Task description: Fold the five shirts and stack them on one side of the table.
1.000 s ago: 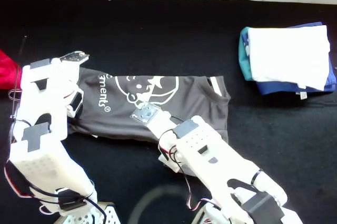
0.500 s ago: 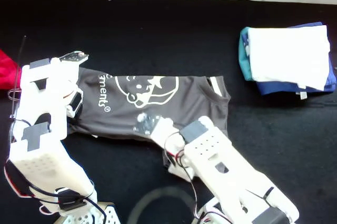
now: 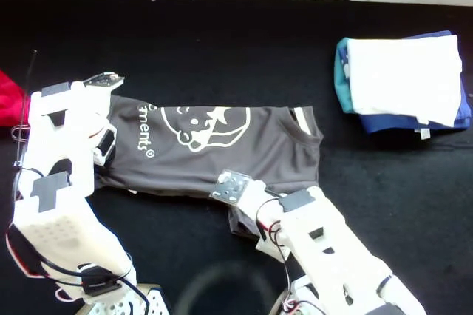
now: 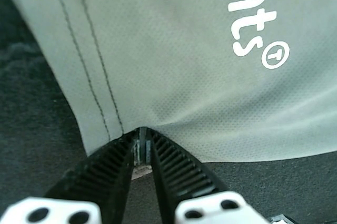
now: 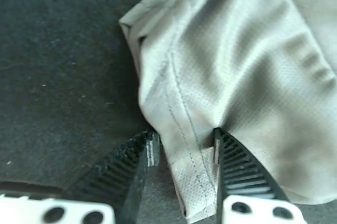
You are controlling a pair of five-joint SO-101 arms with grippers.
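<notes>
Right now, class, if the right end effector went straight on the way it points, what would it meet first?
The grey shirt: a stitched fold lies between the open fingers of the right end effector, so contact looks almost immediate.

Grey shirt on black table

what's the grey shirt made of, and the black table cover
The grey shirt looks like a thin synthetic sports knit with a matte finish: a fine pinhole mesh shows, along with stitched hems and a white print. The table cover seems to be a dark, slightly fuzzy cloth, perhaps felt, flecked with lint.
</notes>
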